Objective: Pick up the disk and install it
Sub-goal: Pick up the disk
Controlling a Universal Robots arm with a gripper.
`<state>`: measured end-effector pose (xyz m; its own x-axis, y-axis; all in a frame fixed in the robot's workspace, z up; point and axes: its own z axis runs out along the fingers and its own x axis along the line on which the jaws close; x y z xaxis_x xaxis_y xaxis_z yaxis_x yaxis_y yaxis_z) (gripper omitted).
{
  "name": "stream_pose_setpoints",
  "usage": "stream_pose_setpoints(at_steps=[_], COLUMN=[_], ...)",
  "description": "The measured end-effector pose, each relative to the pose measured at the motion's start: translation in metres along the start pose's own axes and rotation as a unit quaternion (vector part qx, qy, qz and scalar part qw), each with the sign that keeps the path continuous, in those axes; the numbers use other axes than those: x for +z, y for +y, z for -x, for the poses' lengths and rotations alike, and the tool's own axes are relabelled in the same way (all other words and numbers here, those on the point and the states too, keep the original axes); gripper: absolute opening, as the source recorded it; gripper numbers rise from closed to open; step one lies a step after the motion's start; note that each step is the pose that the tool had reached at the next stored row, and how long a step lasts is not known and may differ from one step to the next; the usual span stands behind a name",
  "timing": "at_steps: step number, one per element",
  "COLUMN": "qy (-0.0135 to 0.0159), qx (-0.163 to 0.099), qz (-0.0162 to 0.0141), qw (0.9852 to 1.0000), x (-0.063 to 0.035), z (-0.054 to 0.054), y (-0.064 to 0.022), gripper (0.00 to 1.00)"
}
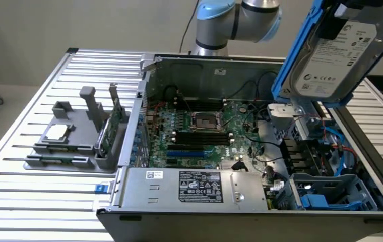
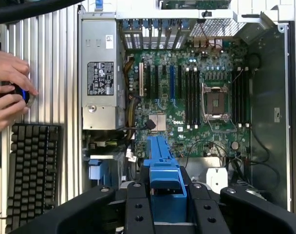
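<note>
The disk (image 1: pixel 336 50), a silver-grey hard drive with a white label in a blue carrier frame (image 1: pixel 298 48), hangs tilted high above the open computer case (image 1: pixel 131 151), over its side at the exterior view's right. In the wrist view my gripper (image 2: pixel 163 190) is shut on it: the black fingers (image 2: pixel 137 204) clamp the blue carrier (image 2: pixel 162 168) from both sides. Below the disk lie the motherboard (image 2: pixel 201 97) and the blue drive bays (image 1: pixel 326 194) in the case's near corner.
The grey power supply (image 1: pixel 198 186) fills the left part of the case's front edge. A grey fixture (image 1: pixel 70 143) holding a square chip and an upright green card stands on the slatted table at the exterior view's left. A person's hands (image 2: pixel 7 92) and a black keyboard (image 2: pixel 31 170) lie beside the case.
</note>
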<state>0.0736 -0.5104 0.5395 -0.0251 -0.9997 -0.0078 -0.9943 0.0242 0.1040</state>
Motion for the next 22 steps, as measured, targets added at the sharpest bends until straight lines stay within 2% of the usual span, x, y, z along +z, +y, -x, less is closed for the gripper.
stream_pose_setpoints(at_steps=[2, 3, 8, 10, 12, 15, 22], qy=[-0.0008, -0.0014, -0.0028, -0.003, -0.0032, -0.0034, -0.0035], qx=[0.0, 0.0, -0.001, -0.001, -0.001, -0.001, -0.001], qz=[-0.0025, -0.0056, -0.0254, -0.0316, -0.0335, -0.0342, -0.0362], qw=[1.0, 1.0, 0.9997, 0.9995, 0.9994, 0.9994, 0.9993], x=[-0.0004, -0.0005, -0.0009, -0.0007, 0.0006, 0.0035, 0.0095], z=[-0.005, -0.007, -0.018, -0.024, -0.032, -0.044, -0.062], y=[-0.0033, -0.0046, -0.0102, -0.0118, -0.0125, -0.0137, -0.0185], gripper=[0.33, 0.33, 0.33, 0.33, 0.33, 0.33, 0.33])
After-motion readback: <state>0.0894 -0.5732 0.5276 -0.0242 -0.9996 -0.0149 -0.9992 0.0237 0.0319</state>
